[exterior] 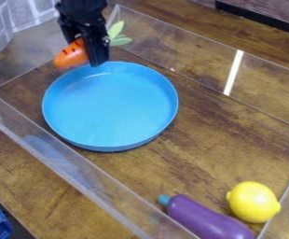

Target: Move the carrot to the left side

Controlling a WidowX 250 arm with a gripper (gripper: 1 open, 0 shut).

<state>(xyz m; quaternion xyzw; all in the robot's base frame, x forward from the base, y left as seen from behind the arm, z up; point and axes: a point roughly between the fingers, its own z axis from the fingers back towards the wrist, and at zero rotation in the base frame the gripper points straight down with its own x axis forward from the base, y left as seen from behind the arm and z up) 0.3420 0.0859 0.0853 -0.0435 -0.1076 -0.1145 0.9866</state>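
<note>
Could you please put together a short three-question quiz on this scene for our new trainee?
1. True or false: the round blue plastic plate has nothing lying on it.
2. Which item lies nearest the yellow toy lemon? A) the small orange toy carrot with green leaves B) the purple toy eggplant C) the blue plate
3. Fill in: the black gripper stands at the ____ corner of the picture, with the carrot between its jaws.

Key: 1 true; 2 B; 3 upper left.
</note>
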